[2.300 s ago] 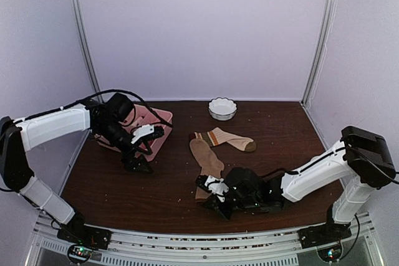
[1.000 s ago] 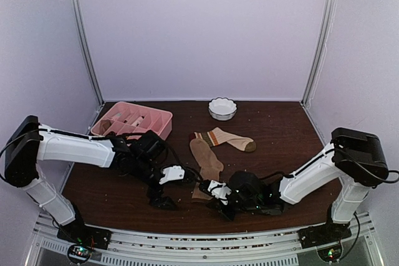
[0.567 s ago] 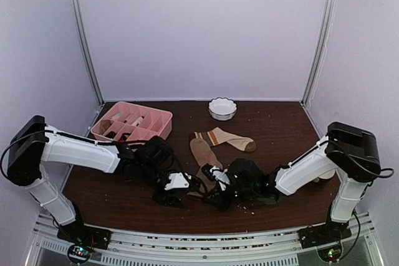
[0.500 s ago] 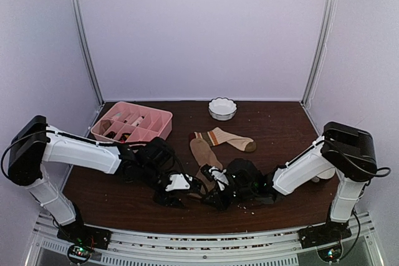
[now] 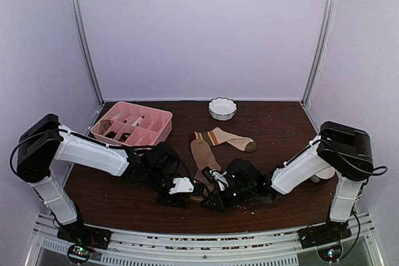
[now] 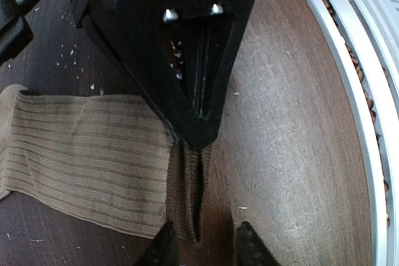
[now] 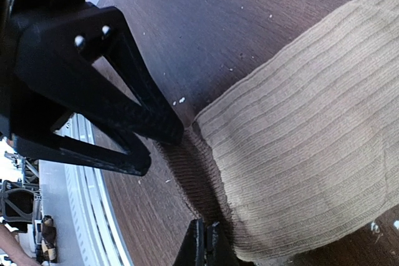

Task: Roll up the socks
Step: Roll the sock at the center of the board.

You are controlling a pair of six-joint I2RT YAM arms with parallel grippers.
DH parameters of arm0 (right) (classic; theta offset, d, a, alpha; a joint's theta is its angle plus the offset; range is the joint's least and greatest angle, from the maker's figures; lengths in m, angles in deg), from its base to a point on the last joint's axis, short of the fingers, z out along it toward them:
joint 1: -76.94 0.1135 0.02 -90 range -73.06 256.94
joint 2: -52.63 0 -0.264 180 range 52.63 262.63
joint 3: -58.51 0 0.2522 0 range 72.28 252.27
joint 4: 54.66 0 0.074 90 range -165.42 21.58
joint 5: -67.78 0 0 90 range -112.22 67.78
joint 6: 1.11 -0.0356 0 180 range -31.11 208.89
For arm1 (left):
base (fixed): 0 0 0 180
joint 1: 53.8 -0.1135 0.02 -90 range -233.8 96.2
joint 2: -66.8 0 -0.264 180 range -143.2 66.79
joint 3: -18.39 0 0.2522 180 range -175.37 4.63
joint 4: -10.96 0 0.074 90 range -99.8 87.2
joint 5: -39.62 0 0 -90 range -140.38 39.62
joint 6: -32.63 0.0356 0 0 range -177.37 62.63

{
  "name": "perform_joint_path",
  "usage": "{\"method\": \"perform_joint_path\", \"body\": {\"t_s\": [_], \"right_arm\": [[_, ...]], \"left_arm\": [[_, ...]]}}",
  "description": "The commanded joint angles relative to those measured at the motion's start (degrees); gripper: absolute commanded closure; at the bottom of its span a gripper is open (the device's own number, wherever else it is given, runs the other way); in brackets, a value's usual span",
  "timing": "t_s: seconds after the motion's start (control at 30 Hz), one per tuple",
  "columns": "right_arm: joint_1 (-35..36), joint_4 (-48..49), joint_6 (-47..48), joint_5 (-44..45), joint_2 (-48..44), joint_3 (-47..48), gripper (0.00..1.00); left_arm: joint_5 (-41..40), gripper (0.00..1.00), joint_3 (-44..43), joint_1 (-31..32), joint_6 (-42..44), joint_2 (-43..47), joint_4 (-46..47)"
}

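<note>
So the left claw (image 6: pixel 206 248) sat spread open, straddling the dark cuff fold of the tan sock (image 5: pixel 203 154), not gripping it as far as I could tell. From above, the sock's long axis ran from that near cuff toward 12 o'clock, with the cuff right between both claws. The right claw (image 7: pixel 206 241) was clenched on the same cuff, reaching in from 3 o'clock.

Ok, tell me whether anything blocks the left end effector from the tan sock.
Nothing visible does. The left end effector straddles the dark folded edge of the tan sock, jaws apart, while the right end effector pinches that same edge just beyond.
</note>
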Motion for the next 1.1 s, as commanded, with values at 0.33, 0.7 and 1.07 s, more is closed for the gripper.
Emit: {"method": "perform_joint_path", "body": {"t_s": [0.33, 0.7, 1.07], "right_arm": [[-0.8, 2.2, -6.1, -2.6, 1.6, -0.4, 1.00], [-0.8, 6.1, -7.6, -1.5, 1.1, -2.0, 0.92], [-0.1, 20.2, -4.1, 9.6, -6.6, -14.0, 0.72]], "left_arm": [[2.9, 0.75, -3.4, 0.1, -2.2, -3.4, -0.4], [4.0, 1.00, -7.5, -1.0, -5.8, -6.8, -4.8], [13.6, 1.00, -14.2, -7.4, -11.5, -12.3, -15.5]]}}
